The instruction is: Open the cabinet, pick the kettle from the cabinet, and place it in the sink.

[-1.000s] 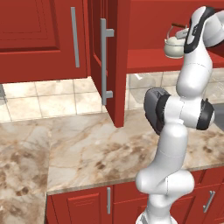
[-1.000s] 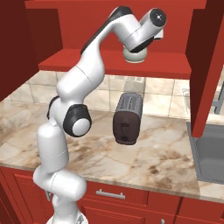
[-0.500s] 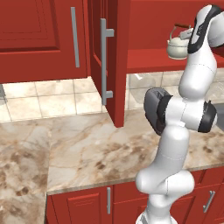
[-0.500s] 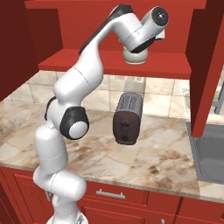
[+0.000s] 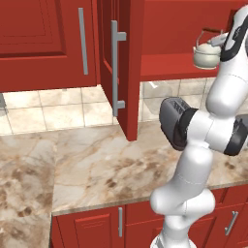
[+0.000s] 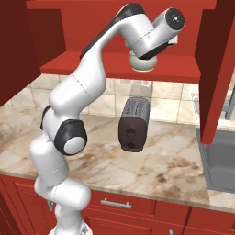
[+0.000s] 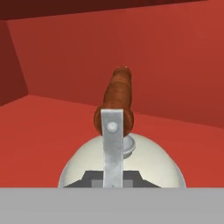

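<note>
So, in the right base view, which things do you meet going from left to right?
Arm's dark joint → toaster → open cabinet door → sink.

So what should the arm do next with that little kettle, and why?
Probably lift it slightly and draw it out: the cabinet door stands open, and the gripper appears shut at the kettle on the red shelf.
</note>
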